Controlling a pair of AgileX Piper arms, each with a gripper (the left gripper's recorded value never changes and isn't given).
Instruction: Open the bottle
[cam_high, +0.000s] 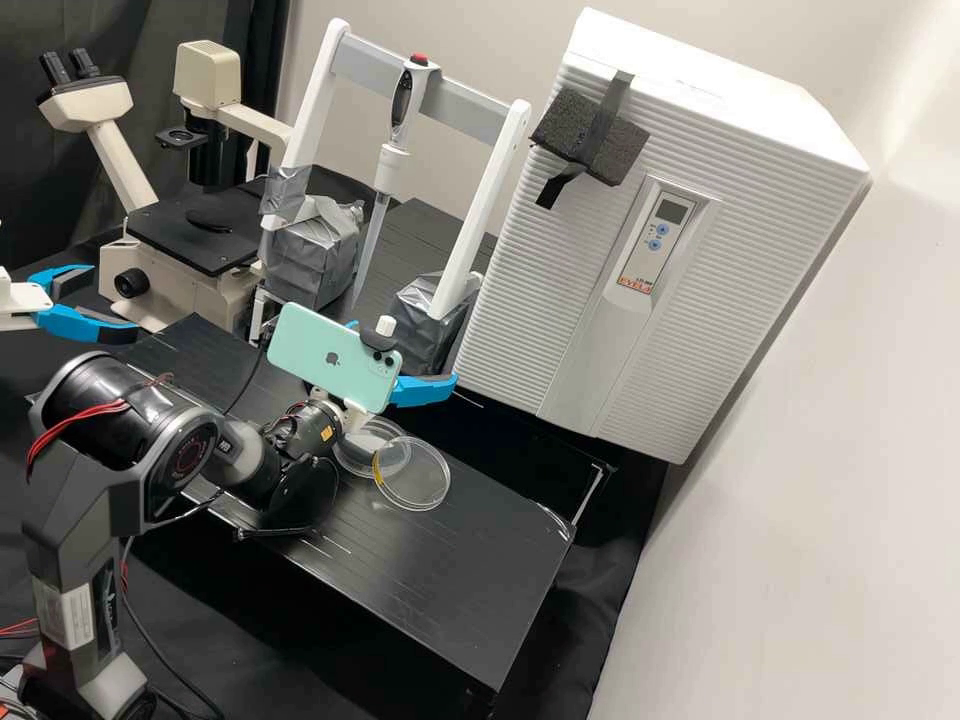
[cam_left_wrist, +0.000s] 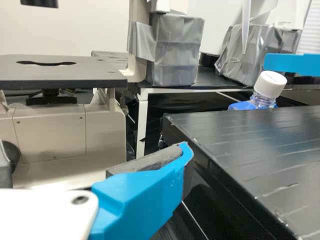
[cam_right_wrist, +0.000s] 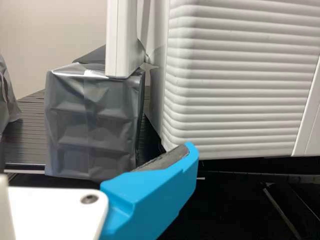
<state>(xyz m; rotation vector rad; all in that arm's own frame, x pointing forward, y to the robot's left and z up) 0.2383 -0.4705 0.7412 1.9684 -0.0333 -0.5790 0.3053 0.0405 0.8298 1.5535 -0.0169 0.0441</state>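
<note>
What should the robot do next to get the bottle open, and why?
Probably close the right gripper on the bottle. The cap is still on the bottle, the right gripper is at the bottle, and the left gripper sits open and apart, beside the microscope.

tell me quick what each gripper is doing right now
left gripper: open, holding nothing
right gripper: open, near the bottle
</note>
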